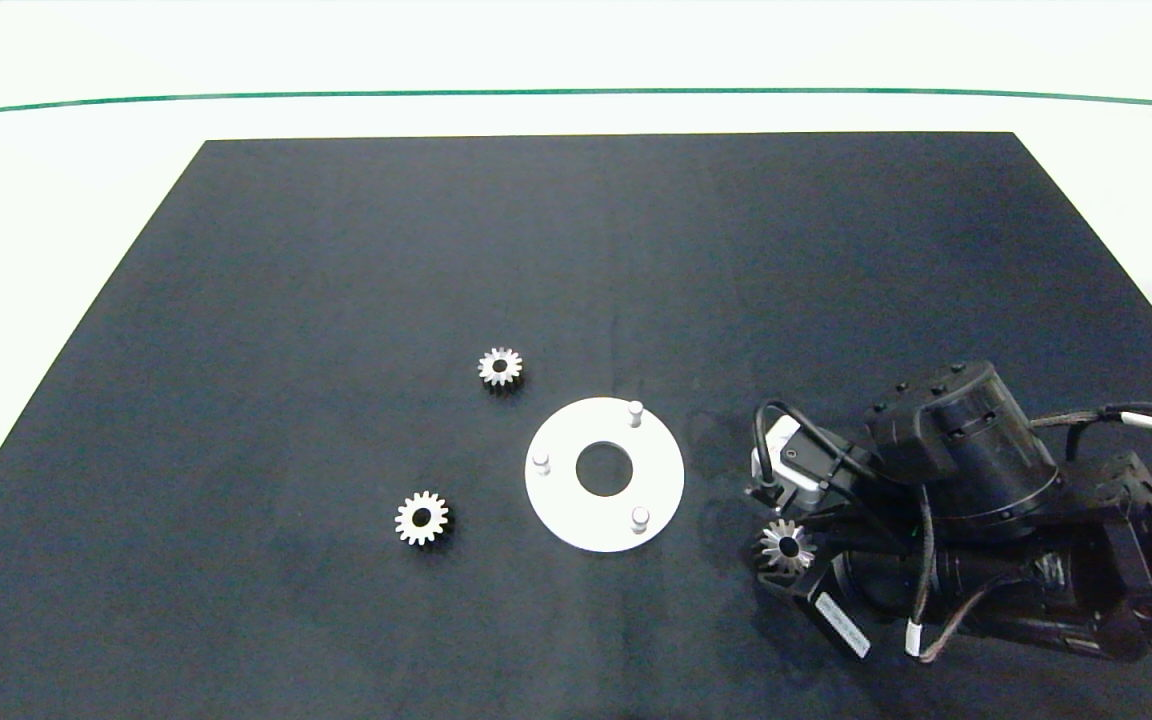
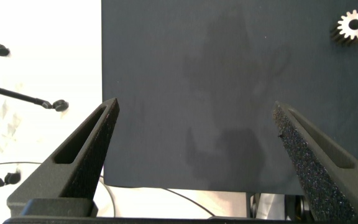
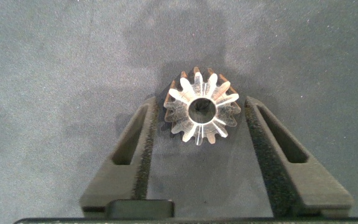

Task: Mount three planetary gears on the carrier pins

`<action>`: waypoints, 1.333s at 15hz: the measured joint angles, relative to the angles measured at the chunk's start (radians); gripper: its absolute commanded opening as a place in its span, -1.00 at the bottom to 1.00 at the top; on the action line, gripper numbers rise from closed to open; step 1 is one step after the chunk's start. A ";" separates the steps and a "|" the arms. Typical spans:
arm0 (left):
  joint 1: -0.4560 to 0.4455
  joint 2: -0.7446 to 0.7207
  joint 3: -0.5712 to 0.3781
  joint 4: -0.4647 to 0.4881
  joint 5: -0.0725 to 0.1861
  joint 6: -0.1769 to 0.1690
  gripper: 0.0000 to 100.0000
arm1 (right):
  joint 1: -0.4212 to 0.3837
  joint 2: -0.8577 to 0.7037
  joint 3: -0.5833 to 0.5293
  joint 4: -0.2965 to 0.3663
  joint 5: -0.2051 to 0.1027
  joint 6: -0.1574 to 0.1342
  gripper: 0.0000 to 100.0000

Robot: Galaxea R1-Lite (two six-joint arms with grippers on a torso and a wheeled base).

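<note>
The right gripper (image 3: pixel 201 134) has its two grey fingers (image 3: pixel 135 149) set on either side of one planetary gear (image 3: pixel 201 112), the foam pads at the gear's teeth or just off them (whether they press it, I cannot tell). The gear lies flat with its bore facing up. In the head view this gear (image 1: pixel 787 546) and the right gripper (image 1: pixel 786 560) sit at about 4 o'clock from the white disc (image 1: pixel 604 474), near its rim but apart from it, with the dark arm reaching in from the right edge.

The disc rests flat on the black mat (image 1: pixel 336 250) and has a large central hole. Its three carrier pins stand upright and bare: one at 1 o'clock (image 1: pixel 635 412), one at 9 o'clock (image 1: pixel 540 463) and one at 5 o'clock (image 1: pixel 640 518).

The other two gears lie on the mat beyond the disc: one (image 1: pixel 500 368) at about 10 o'clock from it, just off the rim, and one (image 1: pixel 422 518) at about 8 o'clock, farther out.

The left gripper (image 2: pixel 194 162) hangs with its fingers spread wide over the mat's edge, holding nothing; a gear (image 2: pixel 355 25) shows in the corner of its view.
</note>
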 measured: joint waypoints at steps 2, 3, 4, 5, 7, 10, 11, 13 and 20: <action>-0.001 -0.001 0.000 0.000 0.000 0.000 1.00 | 0.000 0.002 0.002 -0.002 0.000 0.000 -0.04; -0.002 -0.001 0.000 0.000 0.000 0.000 1.00 | -0.001 0.002 0.002 -0.003 0.000 0.000 -0.10; -0.002 -0.001 0.000 0.000 0.000 0.000 1.00 | -0.001 0.003 0.002 -0.003 0.000 0.000 -0.13; -0.002 -0.001 0.000 0.000 0.000 0.000 1.00 | -0.002 0.004 0.003 -0.007 0.001 0.000 -0.16; -0.001 -0.001 0.000 0.000 0.000 0.000 1.00 | -0.002 0.005 0.002 -0.010 0.001 0.001 -0.25; -0.001 -0.001 0.000 0.000 0.000 0.000 1.00 | -0.002 0.010 0.001 -0.025 0.005 0.000 -0.37; -0.001 -0.001 0.000 0.000 0.000 0.000 1.00 | -0.002 0.012 0.001 -0.033 0.000 -0.002 -0.40; -0.001 -0.002 0.001 0.000 0.000 0.000 1.00 | 0.001 0.009 0.002 -0.034 -0.002 -0.004 -0.44; 0.000 -0.003 0.003 0.000 0.000 0.000 1.00 | 0.088 -0.070 -0.116 0.075 -0.003 -0.002 -0.44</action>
